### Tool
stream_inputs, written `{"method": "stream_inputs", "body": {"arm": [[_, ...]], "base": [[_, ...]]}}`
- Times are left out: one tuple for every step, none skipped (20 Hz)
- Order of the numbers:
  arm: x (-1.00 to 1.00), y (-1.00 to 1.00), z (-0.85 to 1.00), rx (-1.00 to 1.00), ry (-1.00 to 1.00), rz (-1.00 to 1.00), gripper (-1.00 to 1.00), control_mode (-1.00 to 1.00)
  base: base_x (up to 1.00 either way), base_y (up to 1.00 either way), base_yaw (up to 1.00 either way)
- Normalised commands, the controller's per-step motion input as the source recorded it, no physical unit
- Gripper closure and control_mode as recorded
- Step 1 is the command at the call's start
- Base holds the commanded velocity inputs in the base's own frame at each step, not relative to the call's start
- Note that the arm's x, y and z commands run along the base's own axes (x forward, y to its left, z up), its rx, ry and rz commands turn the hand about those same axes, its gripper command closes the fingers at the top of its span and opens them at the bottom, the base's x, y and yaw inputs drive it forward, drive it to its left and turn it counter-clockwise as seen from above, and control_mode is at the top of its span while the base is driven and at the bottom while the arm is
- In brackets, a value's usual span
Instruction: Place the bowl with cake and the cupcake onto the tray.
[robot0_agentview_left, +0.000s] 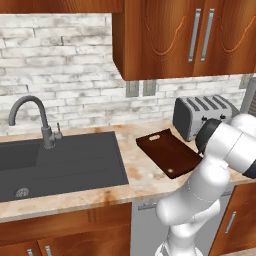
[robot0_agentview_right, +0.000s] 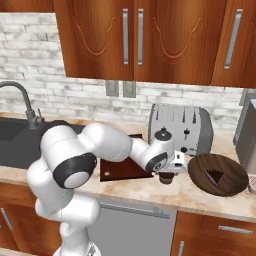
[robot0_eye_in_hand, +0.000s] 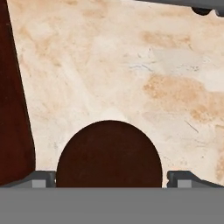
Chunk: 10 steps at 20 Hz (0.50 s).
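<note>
Beside the tray (robot0_agentview_right: 120, 167) on the worktop (robot0_agentview_right: 150, 192), the fingers (robot0_eye_in_hand: 111, 179) hang spread wide, empty, straddling the cupcake (robot0_eye_in_hand: 109, 153) — first pickup, apparently. Next: descend, close, lift. Bowl with cake (robot0_agentview_right: 218, 174) waits near the toaster (robot0_agentview_right: 180, 127).

A grey toaster (robot0_agentview_right: 181, 129) stands on the speckled beige counter (robot0_agentview_left: 145, 177) against the whitewashed brick wall (robot0_agentview_left: 60, 65). Left of the toaster, well apart, a dark sink basin (robot0_agentview_left: 60, 162) is set into the counter, a curved grey faucet (robot0_agentview_left: 35, 117) behind it. Wooden cabinets (robot0_agentview_right: 145, 37) hang above the toaster.
</note>
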Motion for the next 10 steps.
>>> {"method": "stream_inputs", "body": {"arm": [[0.01,-0.02,-0.19,0.02,0.01,0.0,-1.0,-1.0],[0.01,-0.02,-0.21,0.02,0.01,0.0,-1.0,-1.0],[0.04,-0.02,-0.21,0.02,0.02,0.0,-1.0,-1.0],[0.03,-0.01,-0.21,0.02,0.02,0.0,-1.0,-1.0],[0.03,0.0,-0.21,0.02,0.02,0.0,-1.0,-1.0],[0.04,0.0,-0.21,0.02,0.02,0.0,-1.0,-1.0],[0.04,0.0,-0.21,0.02,0.02,0.0,-1.0,-1.0],[0.04,0.0,-0.21,0.02,0.02,0.0,1.0,-1.0],[0.01,0.0,-0.2,0.03,0.01,0.0,1.0,-1.0],[0.0,0.0,-0.11,0.0,0.0,0.0,1.0,-1.0]], "base": [[0.0,0.0,0.0],[0.0,0.0,0.0],[0.0,0.0,0.0],[0.0,0.0,0.0],[0.0,0.0,0.0],[0.0,0.0,0.0],[0.0,0.0,0.0],[0.0,0.0,0.0],[0.0,0.0,0.0],[0.0,0.0,0.0]]}}
